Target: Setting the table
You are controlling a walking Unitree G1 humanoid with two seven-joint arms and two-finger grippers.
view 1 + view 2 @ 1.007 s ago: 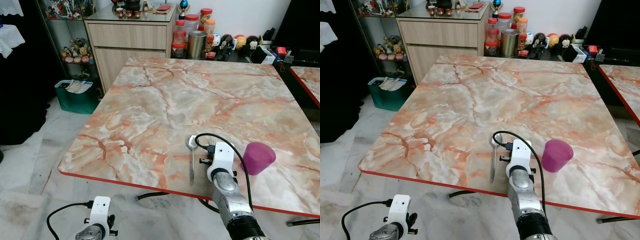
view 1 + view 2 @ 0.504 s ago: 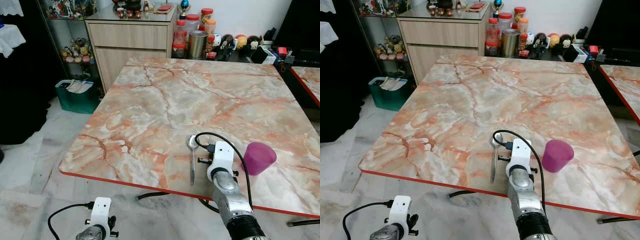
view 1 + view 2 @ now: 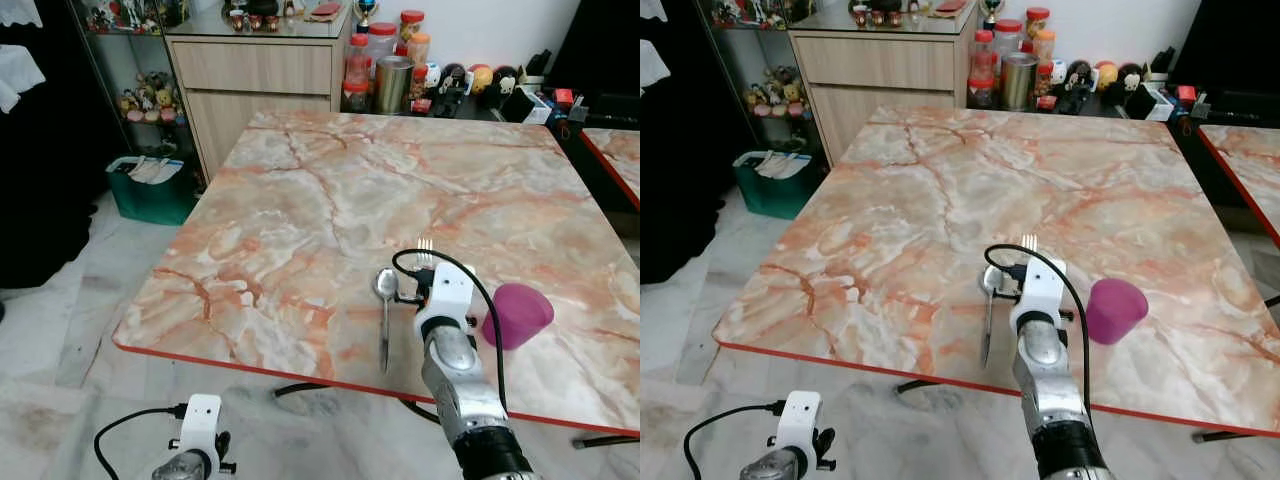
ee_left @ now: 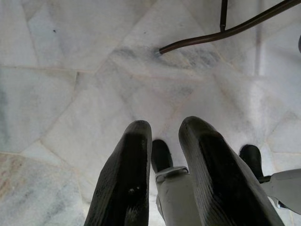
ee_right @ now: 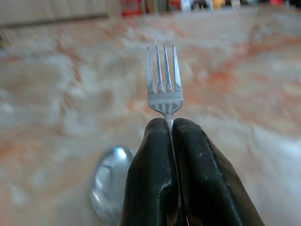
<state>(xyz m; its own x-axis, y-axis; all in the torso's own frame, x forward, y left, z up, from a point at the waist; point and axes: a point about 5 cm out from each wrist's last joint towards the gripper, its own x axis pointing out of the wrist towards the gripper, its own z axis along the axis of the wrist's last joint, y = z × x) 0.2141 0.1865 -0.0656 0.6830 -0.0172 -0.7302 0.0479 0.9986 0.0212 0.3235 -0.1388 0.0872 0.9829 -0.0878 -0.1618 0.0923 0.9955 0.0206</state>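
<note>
My right gripper is shut on a silver fork and holds it by the handle, tines pointing away over the marble table. Its tines stick out past the white wrist, near the table's front edge. Just left of the gripper, a silver spoon lies flat on the table, bowl away from me. A purple cup stands to the right of the wrist. Below the table edge hangs my left gripper, over the floor, fingers slightly apart and holding nothing.
Jars, bottles and a metal tin stand beyond the table's far edge beside a wooden cabinet. A green bin sits on the floor at the left. A second marble table is at the right. Table legs cross the tiled floor.
My right arm has risen a little over the table, so the fork's tines now show beyond the wrist. Spoon, cup and left arm have stayed where they were.
</note>
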